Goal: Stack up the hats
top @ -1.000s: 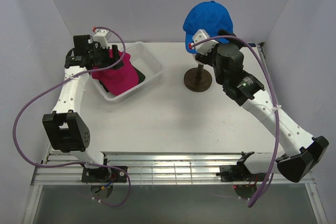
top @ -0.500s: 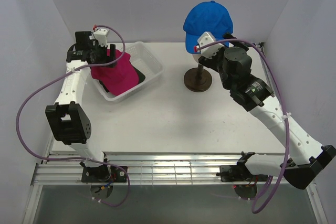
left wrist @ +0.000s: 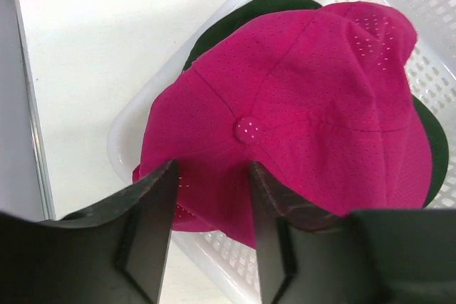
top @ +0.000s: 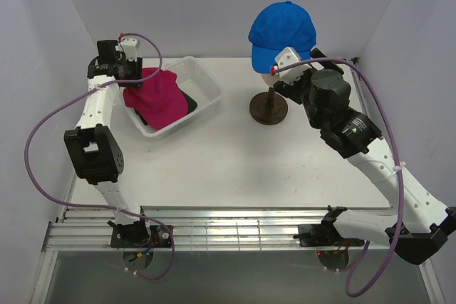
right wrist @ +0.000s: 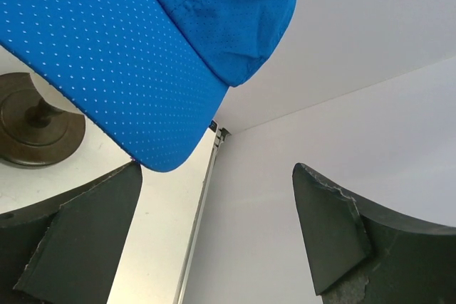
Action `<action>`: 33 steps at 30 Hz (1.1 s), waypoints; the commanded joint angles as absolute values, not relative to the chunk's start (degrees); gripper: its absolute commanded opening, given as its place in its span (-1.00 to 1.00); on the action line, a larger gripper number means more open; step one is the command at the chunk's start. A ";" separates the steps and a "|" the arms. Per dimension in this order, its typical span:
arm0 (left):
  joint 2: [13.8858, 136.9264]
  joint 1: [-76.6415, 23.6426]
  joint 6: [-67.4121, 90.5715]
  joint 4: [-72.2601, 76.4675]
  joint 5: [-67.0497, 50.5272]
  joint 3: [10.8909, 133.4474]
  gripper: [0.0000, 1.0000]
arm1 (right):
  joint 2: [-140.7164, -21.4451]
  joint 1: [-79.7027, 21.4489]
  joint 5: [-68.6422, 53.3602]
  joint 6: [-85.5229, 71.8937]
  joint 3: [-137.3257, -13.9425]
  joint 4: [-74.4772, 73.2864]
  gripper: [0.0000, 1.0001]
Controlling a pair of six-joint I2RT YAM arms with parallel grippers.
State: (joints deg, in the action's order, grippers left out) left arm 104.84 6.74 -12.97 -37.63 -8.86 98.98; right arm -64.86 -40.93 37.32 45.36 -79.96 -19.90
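A magenta pink hat [top: 158, 97] [left wrist: 299, 105] lies crown up in the white mesh basket [top: 206, 87], on top of a dark green hat [left wrist: 249, 8] of which only the edges show. My left gripper [top: 135, 76] [left wrist: 212, 226] hovers over the pink hat's rear edge, jaws partly narrowed with a gap and pink fabric showing between them. A blue hat [top: 283, 28] [right wrist: 107, 48] sits on the stand at the back. My right gripper [top: 281, 65] [right wrist: 217, 233] is wide open just below and beside its brim, holding nothing.
The stand's dark round base [top: 268, 108] [right wrist: 35, 122] rests on the white table right of the basket [left wrist: 214, 254]. The left wall is close behind the left arm, and the right wall and table corner lie near the right gripper.
My left gripper has shifted back and left to the pink hat's rear edge, and its jaws have narrowed. The right arm has drawn slightly right, away from the stand.
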 commanded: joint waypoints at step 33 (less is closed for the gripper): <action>89.48 7.73 0.08 -38.41 -29.79 108.00 -1.00 | -59.15 -46.93 17.50 44.99 -86.40 -21.64 0.97</action>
State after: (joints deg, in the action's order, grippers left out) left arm 92.14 7.51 -3.18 -38.85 -25.61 104.05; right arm -59.72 -45.56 24.93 42.81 -84.01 -25.43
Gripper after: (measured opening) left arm 0.020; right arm 0.977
